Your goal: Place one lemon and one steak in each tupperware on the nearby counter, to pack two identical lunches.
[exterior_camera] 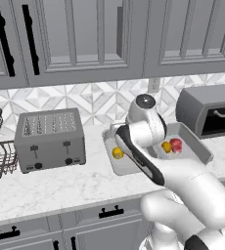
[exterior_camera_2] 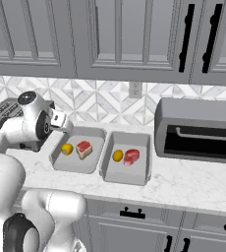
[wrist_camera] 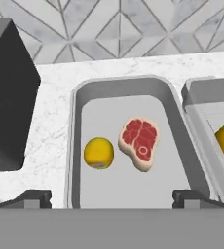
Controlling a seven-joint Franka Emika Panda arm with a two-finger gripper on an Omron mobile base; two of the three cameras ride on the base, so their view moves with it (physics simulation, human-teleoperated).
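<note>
lemon (wrist_camera: 99, 152) and steak (wrist_camera: 140, 142) (each tupperware (wrist_camera: 175, 116))

At mid-frame we see the long white marble-look counter (exterior_camera_2: 183, 184) carrying two shallow grey rectangular trays (exterior_camera_2: 96, 147) centrally, a grey toaster (exterior_camera: 49, 139) left, a dark toaster oven (exterior_camera_2: 198, 130) right.

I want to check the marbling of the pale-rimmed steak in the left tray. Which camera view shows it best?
The hand view: the steak is large, sharp and unobstructed beside the lemon. The right base view shows it small but whole. In the left base view the arm covers that part of the tray.
</note>
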